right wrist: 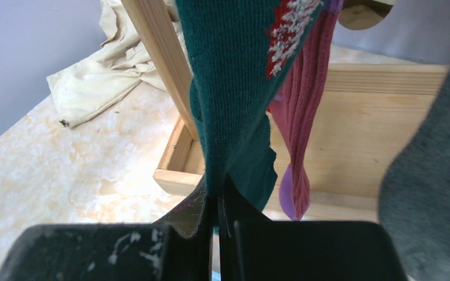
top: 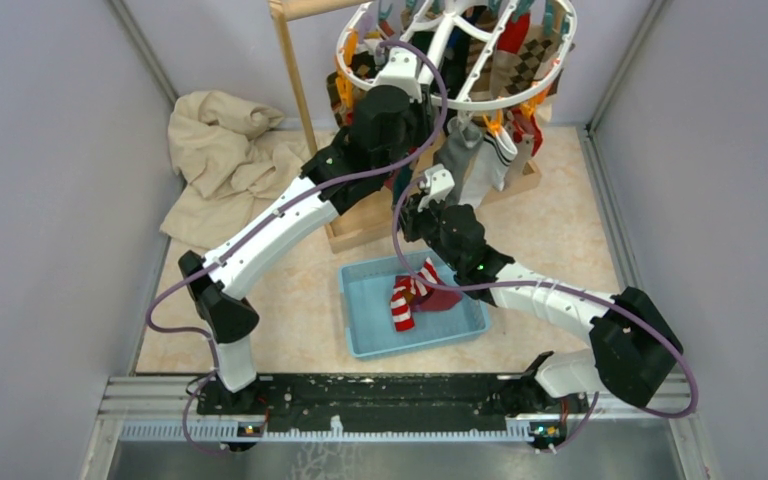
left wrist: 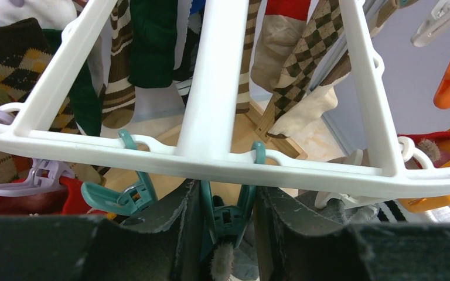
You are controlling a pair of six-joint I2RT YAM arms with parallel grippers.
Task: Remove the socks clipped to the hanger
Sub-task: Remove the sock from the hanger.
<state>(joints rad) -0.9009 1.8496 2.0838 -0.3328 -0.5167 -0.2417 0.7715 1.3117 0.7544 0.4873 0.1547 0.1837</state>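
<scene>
Two socks (top: pixel 415 298) lie in the blue tray (top: pixel 363 318), lower centre. Beyond, the right hand (right wrist: pixel 217 202) is pinched shut on a green sock (right wrist: pixel 234 88) hanging vertically. Farthest, upper centre, the left hand (left wrist: pixel 228 196) squeezes a teal clip (left wrist: pixel 228 221) under the white hanger (left wrist: pixel 211 105).

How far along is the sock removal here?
Early. Done: a red-striped sock and a darker one lie in the blue bin. In hand: the right gripper pinches the green sock at its lower end; the left gripper squeezes a teal clip on the hanger. Left: many others, such as the argyle sock, hang clipped.
</scene>
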